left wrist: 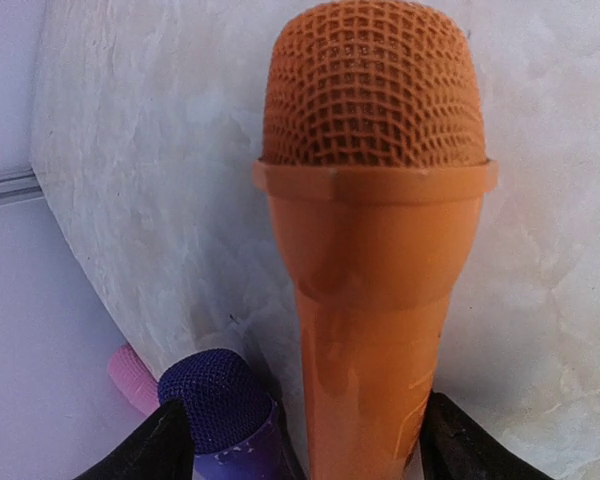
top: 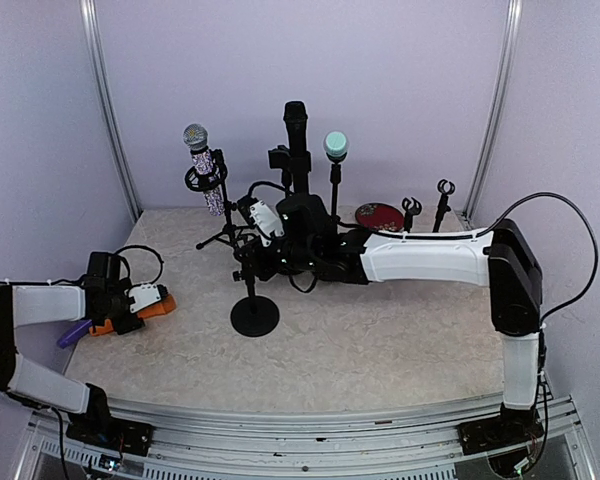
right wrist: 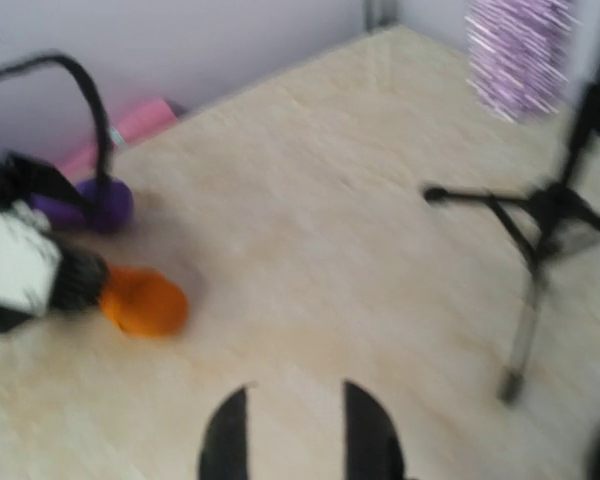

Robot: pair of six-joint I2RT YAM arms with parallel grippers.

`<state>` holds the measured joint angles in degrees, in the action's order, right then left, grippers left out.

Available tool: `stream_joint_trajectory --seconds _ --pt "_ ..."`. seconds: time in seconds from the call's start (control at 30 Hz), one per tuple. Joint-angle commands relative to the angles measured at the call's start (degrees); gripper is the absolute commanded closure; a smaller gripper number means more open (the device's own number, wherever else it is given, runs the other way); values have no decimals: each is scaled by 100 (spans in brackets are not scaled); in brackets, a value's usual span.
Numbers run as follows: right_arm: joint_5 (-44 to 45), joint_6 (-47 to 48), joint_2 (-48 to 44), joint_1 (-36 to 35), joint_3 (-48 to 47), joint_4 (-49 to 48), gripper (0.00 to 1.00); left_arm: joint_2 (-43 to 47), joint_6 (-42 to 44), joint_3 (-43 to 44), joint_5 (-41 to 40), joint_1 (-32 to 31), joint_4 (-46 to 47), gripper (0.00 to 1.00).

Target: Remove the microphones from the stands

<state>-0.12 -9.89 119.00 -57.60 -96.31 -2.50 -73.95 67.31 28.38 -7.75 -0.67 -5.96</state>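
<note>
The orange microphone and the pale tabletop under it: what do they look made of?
Orange microphone: likely glossy moulded plastic, given soft highlights; its mesh head could be plastic or painted metal. Pale tabletop: matte, veined like marble; stone or laminate, unclear.

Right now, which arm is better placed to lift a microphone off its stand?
Right. Its gripper hangs close to the glittery purple microphone on the black tripod stand. The left gripper is far off at the pale marbled table's left edge, straddling the orange plastic microphone lying there.
</note>
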Motion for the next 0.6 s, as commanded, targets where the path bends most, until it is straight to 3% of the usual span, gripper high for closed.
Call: stream_joint_trajectory --seconds 0.0,0.4,0.57 --pt "442 22 -899 252 878 -77 100 19 -123 120 -99 246 192 25" --pt "1291 -25 -3007 1232 3296 90 100 269 98 118 -19 658 163 19" --pt "1411 -65 -3791 1996 4147 43 100 575 -252 326 475 673 -382 5"
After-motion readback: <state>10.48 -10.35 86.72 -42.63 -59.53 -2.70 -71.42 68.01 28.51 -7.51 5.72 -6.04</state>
